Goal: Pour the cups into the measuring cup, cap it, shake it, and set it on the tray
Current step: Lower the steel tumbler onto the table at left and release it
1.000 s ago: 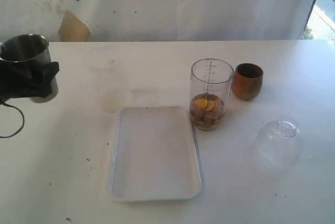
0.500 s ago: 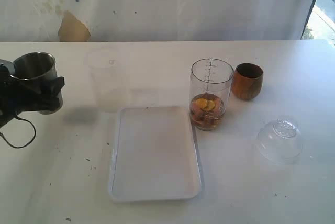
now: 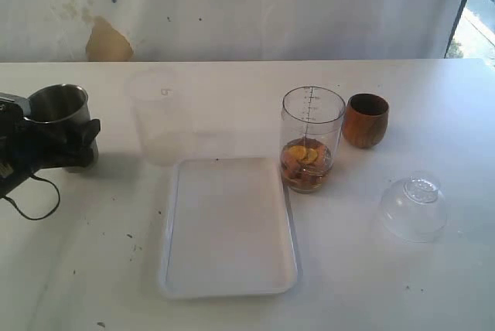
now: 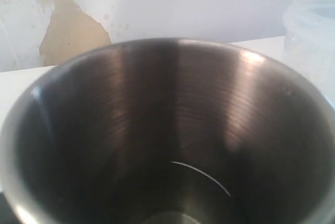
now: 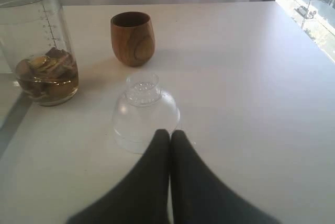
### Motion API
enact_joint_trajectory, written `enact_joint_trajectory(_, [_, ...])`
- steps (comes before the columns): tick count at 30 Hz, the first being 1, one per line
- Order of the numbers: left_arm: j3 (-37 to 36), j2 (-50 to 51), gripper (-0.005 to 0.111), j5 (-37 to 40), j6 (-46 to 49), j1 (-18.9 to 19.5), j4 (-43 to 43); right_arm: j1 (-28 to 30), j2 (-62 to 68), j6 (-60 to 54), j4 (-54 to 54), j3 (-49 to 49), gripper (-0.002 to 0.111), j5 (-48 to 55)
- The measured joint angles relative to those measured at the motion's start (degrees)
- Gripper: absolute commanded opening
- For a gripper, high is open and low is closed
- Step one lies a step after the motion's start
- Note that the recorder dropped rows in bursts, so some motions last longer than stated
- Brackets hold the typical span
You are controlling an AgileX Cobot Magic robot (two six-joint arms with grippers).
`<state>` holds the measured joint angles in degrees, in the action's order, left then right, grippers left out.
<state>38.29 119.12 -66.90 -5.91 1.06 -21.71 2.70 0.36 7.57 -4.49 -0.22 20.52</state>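
The steel tumbler point(image 3: 59, 108) stands upright at the far left, low over the table. My left gripper point(image 3: 77, 136) holds its body. In the left wrist view the tumbler's inside point(image 4: 172, 130) fills the picture, shows only bare metal and hides the fingers. The measuring cup point(image 3: 312, 139) stands uncapped beside the tray's point(image 3: 228, 226) far right corner, with brown and orange pieces in its bottom. The wooden cup point(image 3: 366, 120) stands just right of it. My right gripper point(image 5: 170, 135) is shut and empty, well short of a clear dome lid point(image 5: 144, 114).
A cloudy translucent container point(image 3: 160, 114) stands behind the tray's far left corner, right of the tumbler. The dome lid point(image 3: 413, 207) lies on the table at the right. A black cable point(image 3: 31, 199) loops below the left gripper.
The left gripper has lowered the tumbler from above the table down toward its surface and shifted it slightly right. The right gripper has stayed shut.
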Motion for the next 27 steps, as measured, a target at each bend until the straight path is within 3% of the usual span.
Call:
enact_joint_trajectory(5, [0.0, 0.0, 0.09, 0.0, -0.3, 0.0, 0.0, 0.0, 0.0, 0.0, 0.0, 0.0, 0.0, 0.0])
enact_joint_trajectory(9, [0.2, 0.0, 0.103, -0.8, -0.5, 0.0, 0.1, 0.0, 0.0, 0.0, 0.0, 0.0, 0.0, 0.0])
enact_joint_trajectory(20, [0.1, -0.1, 0.104, -0.6, -0.5, 0.0, 0.1, 0.0, 0.0, 0.0, 0.0, 0.0, 0.0, 0.0])
enact_joint_trajectory(27, [-6.0, -3.6, 0.104, -1.6, -0.3, 0.0, 1.4, 0.0, 0.0, 0.0, 0.0, 0.0, 0.0, 0.0])
